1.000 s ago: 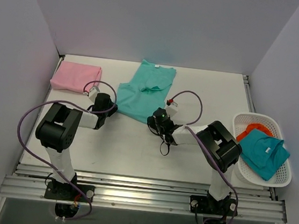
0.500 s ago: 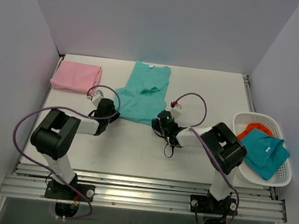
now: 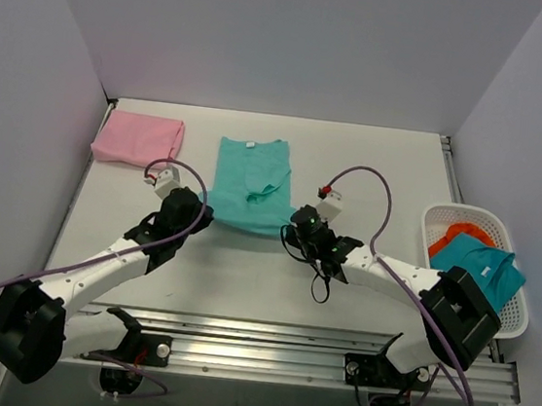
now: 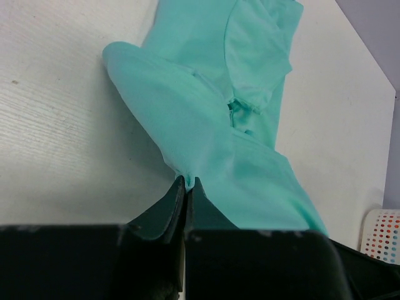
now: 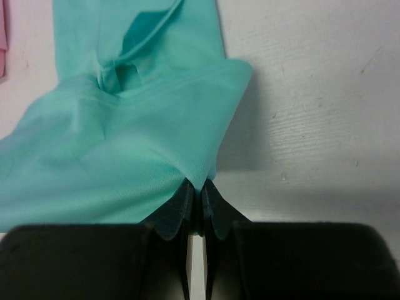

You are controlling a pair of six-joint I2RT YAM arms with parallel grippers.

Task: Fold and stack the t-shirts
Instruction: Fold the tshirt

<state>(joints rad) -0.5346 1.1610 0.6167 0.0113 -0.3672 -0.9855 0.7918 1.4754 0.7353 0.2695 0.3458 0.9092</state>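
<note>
White counter (image 3: pixel 374 156): we had left fingers (image 4: pixel 165 209) and right fingers (image 5: pixel 172 212) clamped on near corners of the green tee (image 3: pixel 250 171); pink tee (image 3: pixel 138 139) sat far-left.

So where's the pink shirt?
In the top view, the pink shirt lies folded at the far left corner of the table, left of the green shirt.

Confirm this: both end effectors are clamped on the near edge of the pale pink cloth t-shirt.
Wrong colour: both wrist views show the left end effector and right end effector clamped on the near edge of the light turquoise-green cloth t-shirt.
</note>
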